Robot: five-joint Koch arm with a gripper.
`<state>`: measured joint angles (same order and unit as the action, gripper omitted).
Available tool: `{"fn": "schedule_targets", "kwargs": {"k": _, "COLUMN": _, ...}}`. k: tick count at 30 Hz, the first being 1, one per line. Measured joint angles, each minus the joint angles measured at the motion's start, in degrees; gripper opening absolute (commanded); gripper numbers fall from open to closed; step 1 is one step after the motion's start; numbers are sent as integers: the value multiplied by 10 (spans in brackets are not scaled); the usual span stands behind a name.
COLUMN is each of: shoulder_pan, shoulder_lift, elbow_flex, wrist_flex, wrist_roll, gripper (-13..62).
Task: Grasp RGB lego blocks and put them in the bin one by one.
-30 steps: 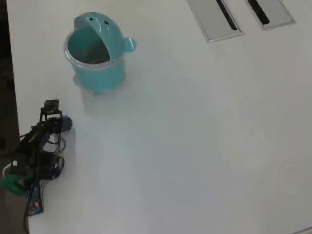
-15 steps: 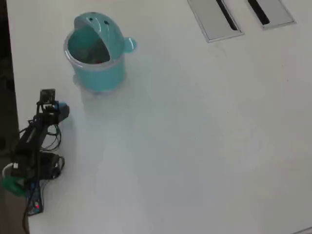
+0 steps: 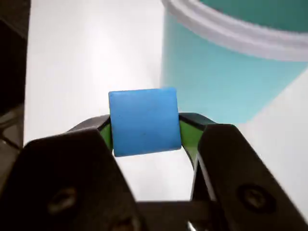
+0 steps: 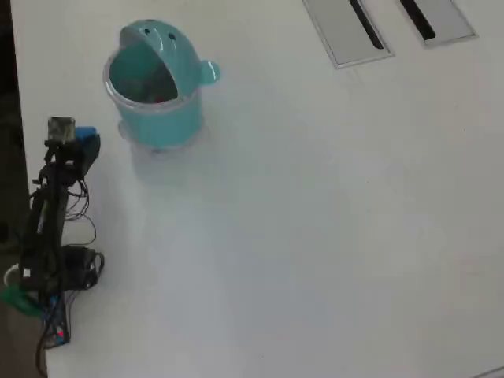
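One blue block (image 3: pixel 144 122) pinched between the fingers (image 3: pixel 186 134), held above the desk (image 4: pixel 315 220) near its left edge in the overhead view, just beside the teal bin (image 4: pixel 157 87).

The flat white table (image 4: pixel 315 220) carries a round teal-blue plastic bin (image 4: pixel 161 118) near its upper left corner in the overhead view. Two flat grey slotted plates (image 4: pixel 346 31) lie at its top edge.
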<state>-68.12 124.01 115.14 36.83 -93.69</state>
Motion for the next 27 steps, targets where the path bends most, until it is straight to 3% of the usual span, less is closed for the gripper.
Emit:
{"fn": "schedule_targets", "kwargs": {"k": 12, "shoulder_pan": 5, "shoulder_lift": -93, "elbow_flex": -163, "wrist_flex": 3, "wrist_roll": 10, "gripper": 163}}
{"fn": "schedule_targets", "kwargs": {"k": 20, "shoulder_pan": 36, "shoulder_lift": -227, "elbow_flex": -344, "wrist_flex": 2, "wrist_roll": 10, "gripper": 163}}
{"fn": "schedule_targets", "kwargs": {"k": 27, "shoulder_pan": 74, "shoulder_lift": -291, "elbow_flex": -375, "wrist_flex": -10, "wrist_roll": 10, "gripper": 163}}
